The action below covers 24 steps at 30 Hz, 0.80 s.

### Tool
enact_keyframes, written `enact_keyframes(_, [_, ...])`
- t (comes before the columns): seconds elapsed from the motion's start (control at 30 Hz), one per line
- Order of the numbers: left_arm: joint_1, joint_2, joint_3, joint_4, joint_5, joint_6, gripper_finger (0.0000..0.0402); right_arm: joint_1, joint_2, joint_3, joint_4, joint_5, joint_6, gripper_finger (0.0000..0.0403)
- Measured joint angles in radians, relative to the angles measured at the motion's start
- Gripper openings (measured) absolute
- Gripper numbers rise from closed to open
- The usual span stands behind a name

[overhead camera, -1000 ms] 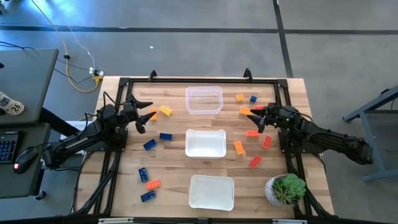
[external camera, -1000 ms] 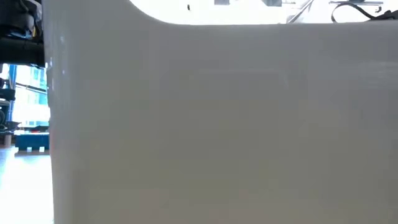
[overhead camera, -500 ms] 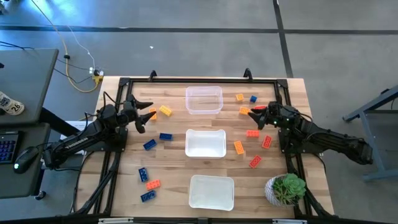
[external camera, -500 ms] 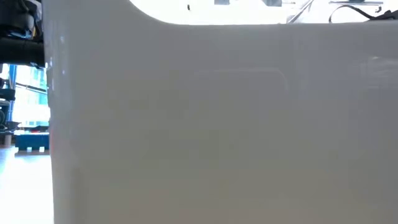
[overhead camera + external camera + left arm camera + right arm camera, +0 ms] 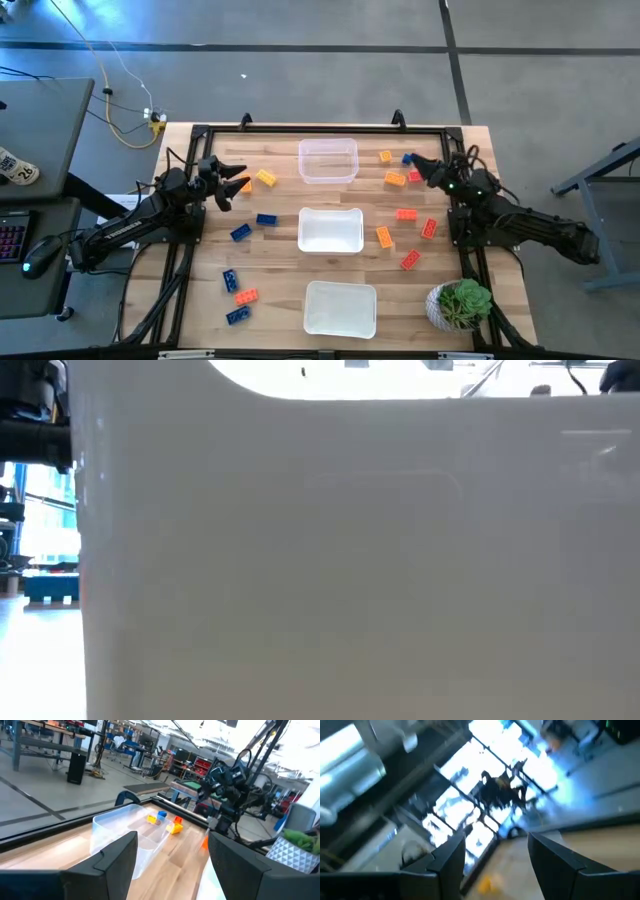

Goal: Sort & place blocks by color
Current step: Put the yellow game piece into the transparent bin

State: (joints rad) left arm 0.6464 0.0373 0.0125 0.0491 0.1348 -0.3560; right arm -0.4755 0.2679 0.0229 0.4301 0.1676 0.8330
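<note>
Lately the right tool [image 5: 416, 165] has swung from the red blocks at mid right of the table toward the far right corner, and it now sits raised beside the blue block [image 5: 407, 158] and orange block [image 5: 395, 178] there, its fingers apart and nothing visible between them. Meanwhile the left tool [image 5: 236, 181] waits released near the left edge, beside a yellow block [image 5: 265, 177]. All three tubs [image 5: 328, 160] look empty, so sorting has probably barely begun, with blocks scattered both sides.
</note>
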Motion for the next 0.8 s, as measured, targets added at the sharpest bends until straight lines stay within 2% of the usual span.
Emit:
enact_keyframes(0.17, [0.000,0.000,0.000,0.003,0.000,0.000,0.0231,0.000,0.009,0.110,-0.006,0.048,-0.133,0.0201])
enact_keyframes(0.3, [0.000,0.000,0.000,0.002,0.000,0.000,0.0231,0.000,0.046,0.249,-0.119,0.069,-0.303,0.0201])
enact_keyframes(0.5, [0.000,0.000,0.000,0.002,0.000,0.000,0.0231,-0.003,0.186,0.526,-0.583,0.095,-0.465,0.0201])
enact_keyframes(0.67, [0.000,0.000,0.000,0.002,0.000,0.000,0.0231,-0.003,0.373,0.742,-0.969,0.094,-0.491,0.0201])
enact_keyframes(0.8, [0.000,0.000,0.000,0.001,0.000,0.000,0.0231,-0.003,0.519,0.864,-1.161,0.086,-0.496,0.0201])
